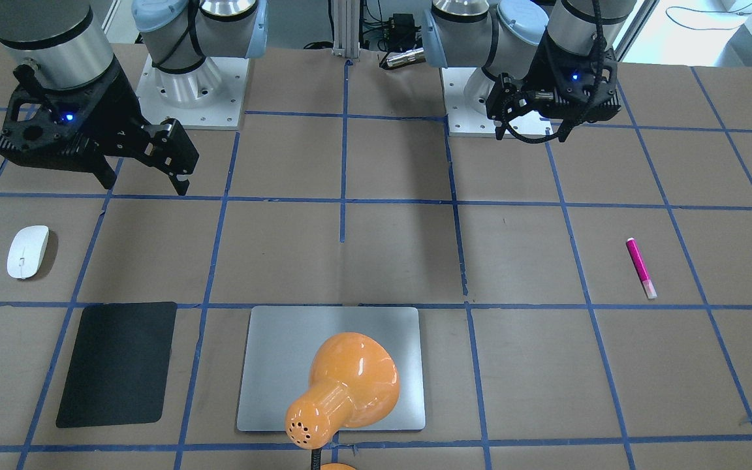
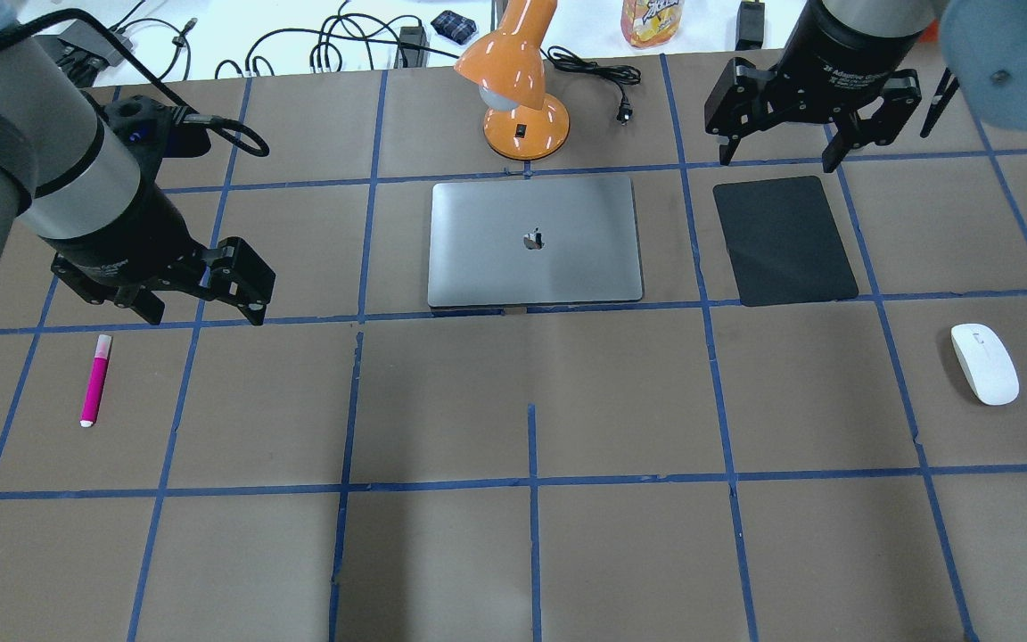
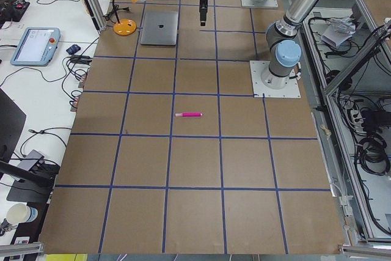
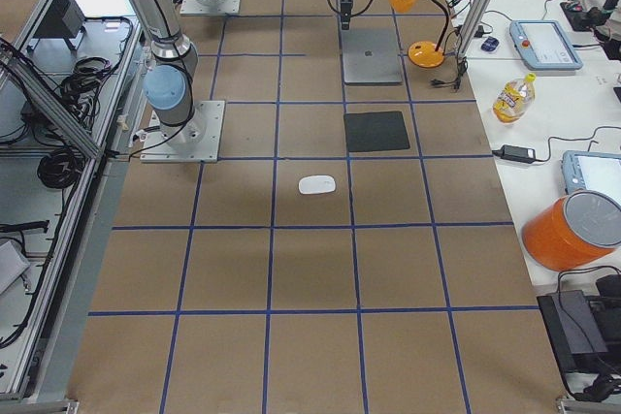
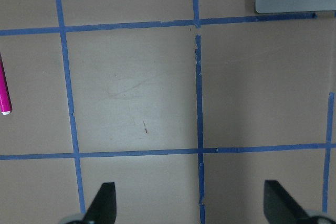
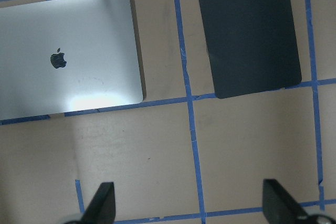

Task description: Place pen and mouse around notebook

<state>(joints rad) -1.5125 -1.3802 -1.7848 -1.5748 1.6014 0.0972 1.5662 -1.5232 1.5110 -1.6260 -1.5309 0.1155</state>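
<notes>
The silver-grey notebook [image 2: 533, 241] lies closed at the far middle of the table, with an orange lamp head hanging over it in the front-facing view. The magenta pen [image 2: 95, 379] lies flat at the left; my left gripper [image 2: 203, 312] hovers open a little nearer than it and to its right, holding nothing. In the left wrist view the pen [image 5: 4, 90] shows only at the left edge. The white mouse [image 2: 984, 363] rests at the right. My right gripper [image 2: 776, 160] hangs open and empty short of the near edge of a black mat, well away from the mouse.
A thin black mat [image 2: 784, 239] lies right of the notebook. An orange desk lamp [image 2: 518, 80] stands behind the notebook, its cord trailing to the right. Cables, a bottle and tablets sit on the white bench beyond the table's far edge.
</notes>
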